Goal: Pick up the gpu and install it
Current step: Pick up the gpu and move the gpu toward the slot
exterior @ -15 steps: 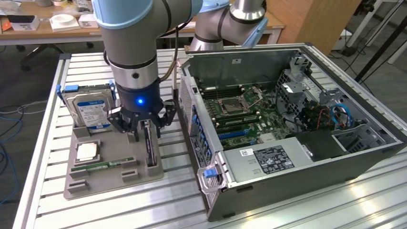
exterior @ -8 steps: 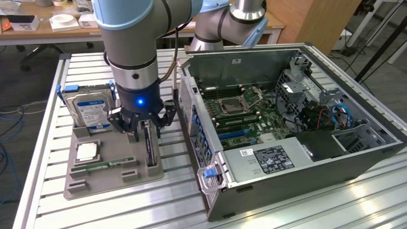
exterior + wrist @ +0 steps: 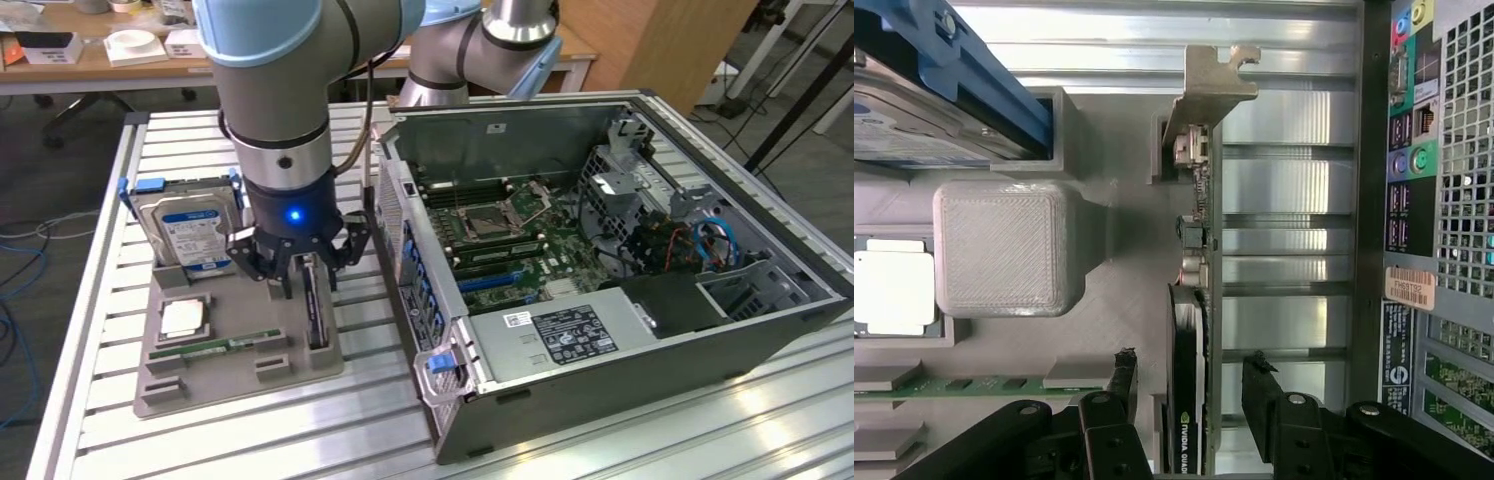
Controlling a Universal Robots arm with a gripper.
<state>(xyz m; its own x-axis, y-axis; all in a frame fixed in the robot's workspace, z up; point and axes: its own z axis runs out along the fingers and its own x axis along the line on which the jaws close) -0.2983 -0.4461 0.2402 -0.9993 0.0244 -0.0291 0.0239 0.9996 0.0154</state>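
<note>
GPU [image 3: 1189, 300] stands on edge in the grey holder tray [image 3: 240, 375] on the worktop [image 3: 200, 440], beside the computer case [image 3: 641, 340]. The wide-spread pincer [image 3: 1189, 368] straddles it, with both fingers [image 3: 1256, 385] clear of its sides.

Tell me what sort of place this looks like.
Probably a robotics lab or workshop bench for computer assembly: a robot arm stands over a grey parts tray on a slatted metal table, beside an opened desktop computer case, with a cluttered wooden desk behind.

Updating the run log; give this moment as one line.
gripper open, astride gpu | gpu on edge in tray, ungripped | computer case open
</note>
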